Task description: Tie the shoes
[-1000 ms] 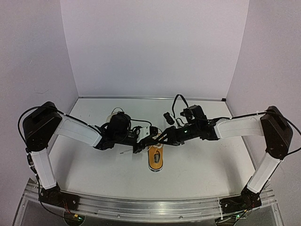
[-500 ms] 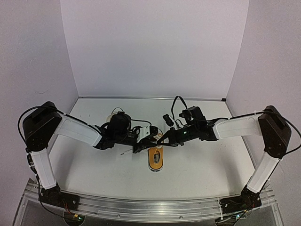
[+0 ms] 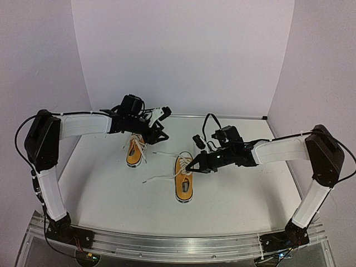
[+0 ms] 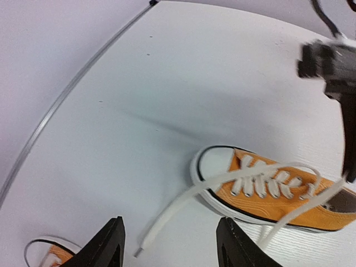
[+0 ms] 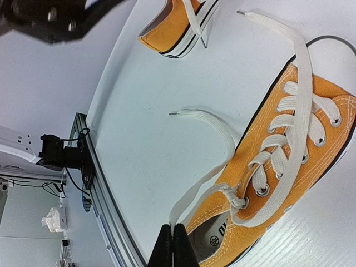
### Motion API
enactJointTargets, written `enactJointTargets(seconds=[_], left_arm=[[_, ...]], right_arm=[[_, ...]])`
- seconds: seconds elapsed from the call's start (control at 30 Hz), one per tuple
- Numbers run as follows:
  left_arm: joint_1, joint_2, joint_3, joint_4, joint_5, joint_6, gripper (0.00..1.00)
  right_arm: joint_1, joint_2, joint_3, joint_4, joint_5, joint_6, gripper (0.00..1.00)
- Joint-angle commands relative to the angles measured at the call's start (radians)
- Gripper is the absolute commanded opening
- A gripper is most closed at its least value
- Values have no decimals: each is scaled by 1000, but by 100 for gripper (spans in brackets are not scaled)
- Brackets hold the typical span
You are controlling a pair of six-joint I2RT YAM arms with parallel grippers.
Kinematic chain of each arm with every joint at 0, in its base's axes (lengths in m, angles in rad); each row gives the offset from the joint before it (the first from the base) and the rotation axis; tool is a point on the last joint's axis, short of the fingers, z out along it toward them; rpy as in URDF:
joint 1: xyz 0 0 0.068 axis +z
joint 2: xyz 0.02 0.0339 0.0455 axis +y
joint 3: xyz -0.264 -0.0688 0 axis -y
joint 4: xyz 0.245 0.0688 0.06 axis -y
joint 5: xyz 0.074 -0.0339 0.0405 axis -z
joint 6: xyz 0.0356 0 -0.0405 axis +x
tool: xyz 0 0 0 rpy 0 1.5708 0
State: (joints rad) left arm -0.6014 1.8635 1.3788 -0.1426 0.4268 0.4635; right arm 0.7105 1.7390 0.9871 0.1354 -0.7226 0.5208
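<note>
Two orange-yellow shoes with white laces lie on the white table. One shoe (image 3: 133,151) sits at back left, the other shoe (image 3: 184,181) in the middle. My right gripper (image 3: 191,166) is shut on a fold of the middle shoe's white lace (image 5: 214,167) beside its heel opening, seen at the right gripper (image 5: 173,238). The shoe (image 5: 295,167) lies to the right of those fingers. My left gripper (image 3: 157,132) hangs open to the right of the back-left shoe, holding nothing. In its wrist view the left gripper (image 4: 169,247) frames a loose lace end (image 4: 167,222) lying off the toe of the middle shoe (image 4: 278,197).
A metal rail (image 3: 178,245) runs along the table's near edge and grey walls close in the back and sides. The table's back edge strip (image 4: 55,105) shows in the left wrist view. The right arm's wrist (image 4: 331,67) is at that view's top right.
My left gripper opened, let go of the lace, and swung up and back to the left, uncovering the back-left shoe. My right gripper shut on the lace by the middle shoe.
</note>
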Motion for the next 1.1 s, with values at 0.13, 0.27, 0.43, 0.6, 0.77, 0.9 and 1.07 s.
enactJointTargets(seconds=[0.13, 0.27, 0.43, 0.6, 0.77, 0.9, 1.07], left_arm=[[19, 325, 414, -488, -47, 101, 58], [20, 433, 541, -576, -87, 120, 58], [20, 495, 581, -592, -92, 136, 59], [20, 545, 605, -605, -121, 146, 57], [22, 593, 643, -631, -102, 146, 53], [30, 649, 719, -721, -88, 132, 48], [34, 687, 763, -808, -66, 119, 42]], right_arm=[[5, -7, 27, 23, 19, -3, 0], [5, -7, 31, 23, 17, -1, 0], [4, -3, 37, 23, 15, -1, 0], [4, -1, 42, 23, 14, 0, 0], [4, 0, 46, 23, 15, 1, 0], [5, -7, 42, 21, 20, 2, 0], [5, -15, 39, 21, 25, 1, 0]])
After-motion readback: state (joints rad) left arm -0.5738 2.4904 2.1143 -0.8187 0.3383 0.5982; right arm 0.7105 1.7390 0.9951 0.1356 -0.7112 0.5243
